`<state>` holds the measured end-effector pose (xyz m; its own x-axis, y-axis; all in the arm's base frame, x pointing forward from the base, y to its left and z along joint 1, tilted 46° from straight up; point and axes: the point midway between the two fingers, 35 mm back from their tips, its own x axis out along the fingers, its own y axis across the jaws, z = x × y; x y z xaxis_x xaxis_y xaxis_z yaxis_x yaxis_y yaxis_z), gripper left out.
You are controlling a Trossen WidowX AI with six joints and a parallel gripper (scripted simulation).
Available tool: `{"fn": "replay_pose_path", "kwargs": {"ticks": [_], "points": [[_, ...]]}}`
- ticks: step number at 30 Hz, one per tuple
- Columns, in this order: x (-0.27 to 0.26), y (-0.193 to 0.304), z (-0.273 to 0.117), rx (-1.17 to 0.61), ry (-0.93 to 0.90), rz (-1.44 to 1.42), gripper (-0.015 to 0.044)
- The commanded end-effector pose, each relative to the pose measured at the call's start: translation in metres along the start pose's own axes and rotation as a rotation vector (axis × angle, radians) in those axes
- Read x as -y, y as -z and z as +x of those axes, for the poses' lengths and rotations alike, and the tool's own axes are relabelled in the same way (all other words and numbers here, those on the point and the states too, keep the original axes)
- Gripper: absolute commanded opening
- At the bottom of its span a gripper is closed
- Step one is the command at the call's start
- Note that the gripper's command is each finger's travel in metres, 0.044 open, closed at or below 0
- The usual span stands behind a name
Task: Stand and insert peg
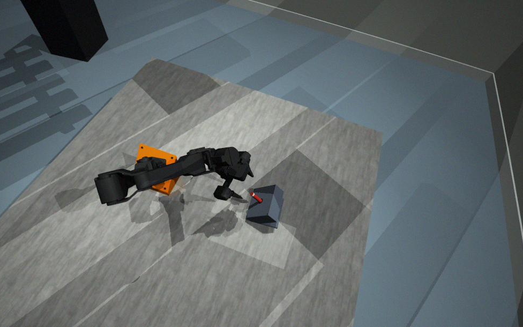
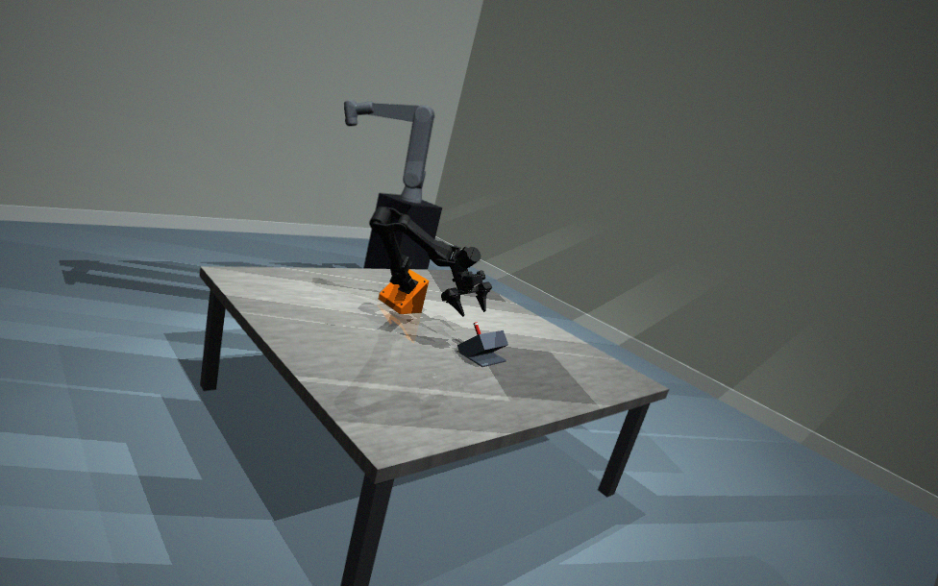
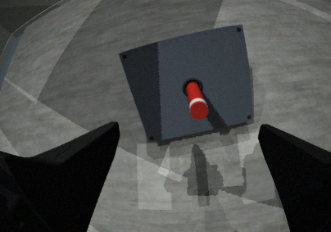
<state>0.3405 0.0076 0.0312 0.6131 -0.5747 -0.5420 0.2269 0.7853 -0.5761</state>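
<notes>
The red peg (image 1: 256, 198) (image 2: 477, 329) (image 3: 194, 99) sticks out of the hole in the dark grey sloped panel (image 1: 270, 203) (image 2: 490, 342) (image 3: 218, 58). Its white-banded end points out toward my gripper, and its other end is hidden inside the hole. My gripper (image 1: 242, 183) (image 2: 469, 303) (image 3: 192, 130) is open wide and empty. It hangs a short way back from the peg's outer end and above the table, with the fingers apart from the peg. In the wrist view the peg sits centred between the two dark fingers.
The arm's orange base (image 1: 146, 153) (image 2: 416, 297) stands on the grey table (image 1: 92, 244) (image 2: 414, 407) behind the panel. A second grey arm (image 2: 414, 145) on a black pedestal (image 1: 68, 24) stands beyond the table's far edge. A wall runs along the right.
</notes>
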Motion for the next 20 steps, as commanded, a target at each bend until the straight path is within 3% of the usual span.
{"fn": "replay_pose_path", "kwargs": {"ticks": [1,20], "points": [[0.0,-0.001,-0.009,0.009,0.0,0.006,0.044],[-0.001,0.002,-0.034,0.013,0.001,0.003,0.044]]}}
